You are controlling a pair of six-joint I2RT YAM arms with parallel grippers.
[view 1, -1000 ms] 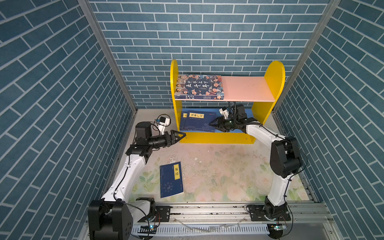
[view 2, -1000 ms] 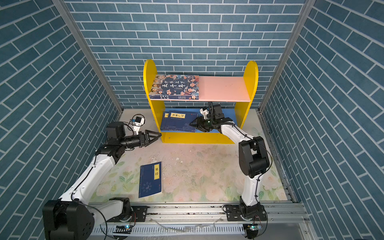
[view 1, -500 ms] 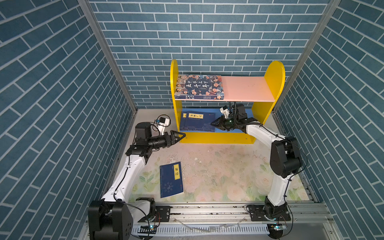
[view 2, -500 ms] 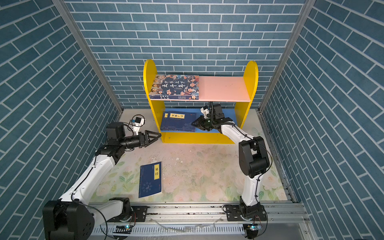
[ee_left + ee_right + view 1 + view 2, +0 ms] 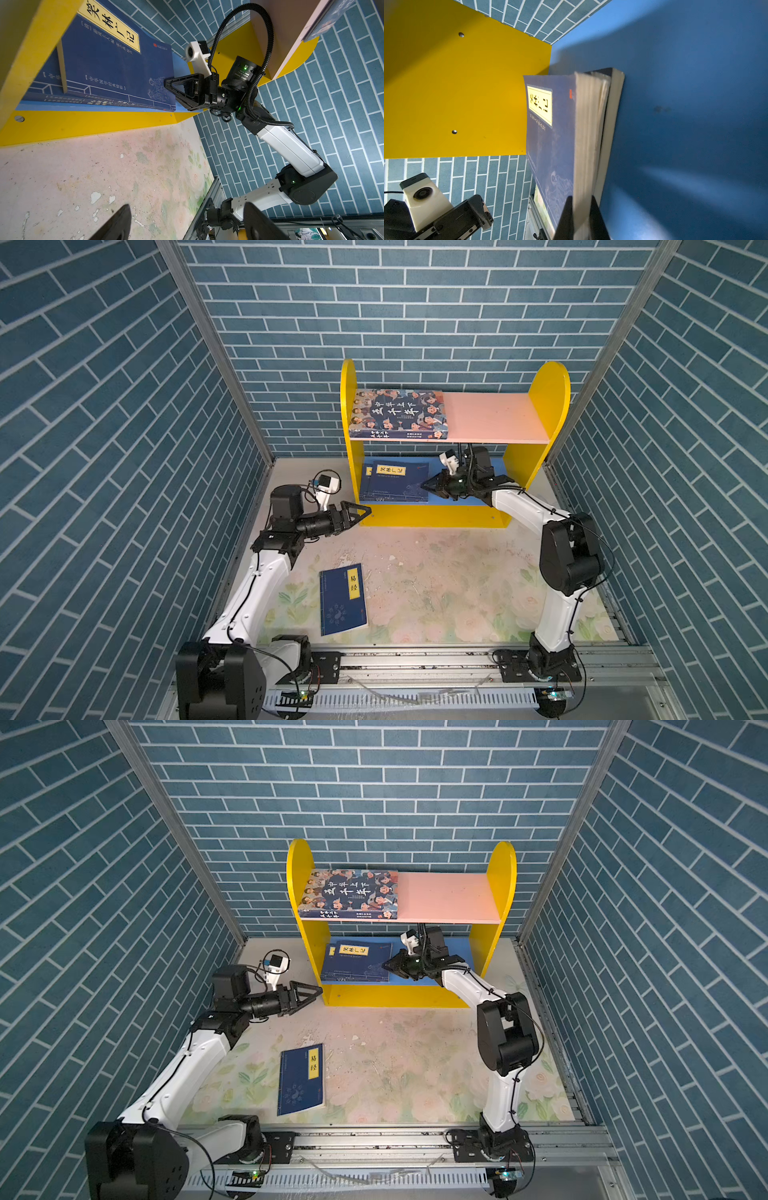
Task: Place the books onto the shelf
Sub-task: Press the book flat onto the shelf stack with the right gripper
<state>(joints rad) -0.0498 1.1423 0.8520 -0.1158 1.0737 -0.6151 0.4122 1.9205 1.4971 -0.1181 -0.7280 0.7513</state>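
One navy book point(image 5: 550, 145) on the blue board point(image 5: 695, 104), pinched by the right hand point(image 5: 580, 218); left hand point(image 5: 365, 515) wide

Navy stack point(image 5: 392, 487) and right pincer point(image 5: 424, 485) crowd the blue board point(image 5: 695, 104).

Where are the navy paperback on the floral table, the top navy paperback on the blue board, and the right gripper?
Table paperback point(image 5: 340, 608): a top view, cover centre.
Board paperback point(image 5: 399, 486): a top view, cover centre.
Right gripper point(image 5: 166, 84): left wrist view, between fingertips.
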